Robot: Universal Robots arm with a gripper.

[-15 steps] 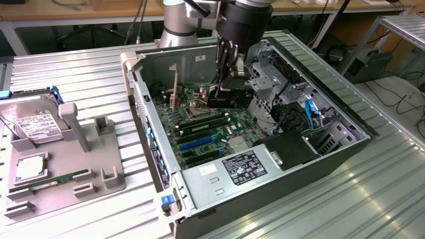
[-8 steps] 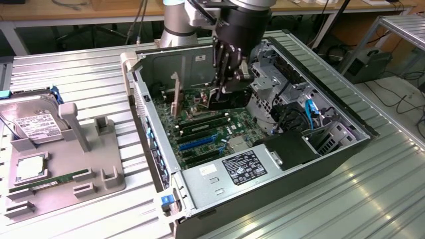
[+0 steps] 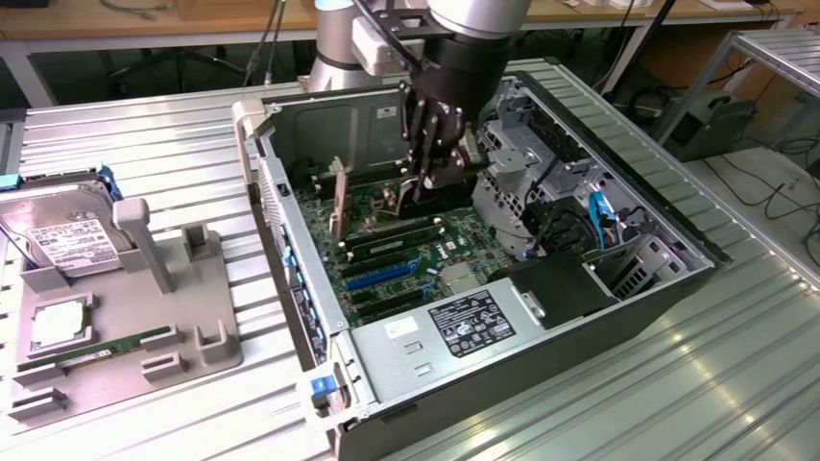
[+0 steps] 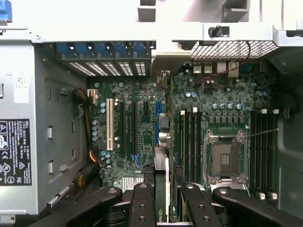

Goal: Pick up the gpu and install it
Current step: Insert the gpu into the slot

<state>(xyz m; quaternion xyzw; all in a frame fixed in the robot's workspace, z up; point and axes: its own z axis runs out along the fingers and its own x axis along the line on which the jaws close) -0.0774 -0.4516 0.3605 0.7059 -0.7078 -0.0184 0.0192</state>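
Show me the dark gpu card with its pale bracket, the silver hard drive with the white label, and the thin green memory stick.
Dark gpu card (image 4: 162, 185), wrist view: its near edge.
Silver hard drive (image 3: 67, 238), exterior view: its white label.
Thin green memory stick (image 3: 106, 345), exterior view: its middle.

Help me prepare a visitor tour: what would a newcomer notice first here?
The open computer case in the middle, with the gripper down inside it. It holds the gpu edge-on over the motherboard, near the bare processor socket. At the exterior view's left, a grey tray carries a hard drive.
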